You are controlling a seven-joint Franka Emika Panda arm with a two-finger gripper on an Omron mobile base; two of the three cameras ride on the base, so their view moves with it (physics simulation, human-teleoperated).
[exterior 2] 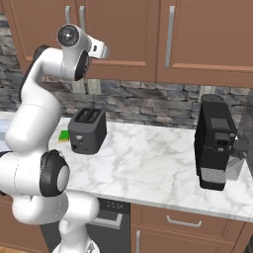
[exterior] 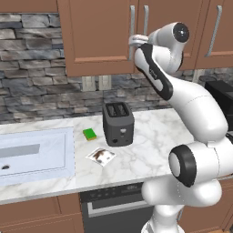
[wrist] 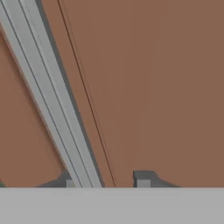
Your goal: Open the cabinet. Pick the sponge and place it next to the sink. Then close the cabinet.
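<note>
The white robot arm reaches up, its pincer (wrist: 105,183) straddling a long silver bar handle (wrist: 52,100) of the closed brown wooden wall cabinet (exterior: 98,32), grip uncertain; below, a dark toaster (exterior: 118,123) stands on the marble worktop (exterior: 150,141).

On the table (exterior: 154,136) we see the sink (exterior: 34,157) at the left, a toaster (exterior: 118,123) to its right, a sponge (exterior: 89,134) between them, and the cabinet (exterior: 104,32) above, doors shut.

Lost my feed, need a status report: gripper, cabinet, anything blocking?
Gripper up at cabinet, jaws straddling a door handle, not clamped. Doors shut. Nothing in the way.
</note>
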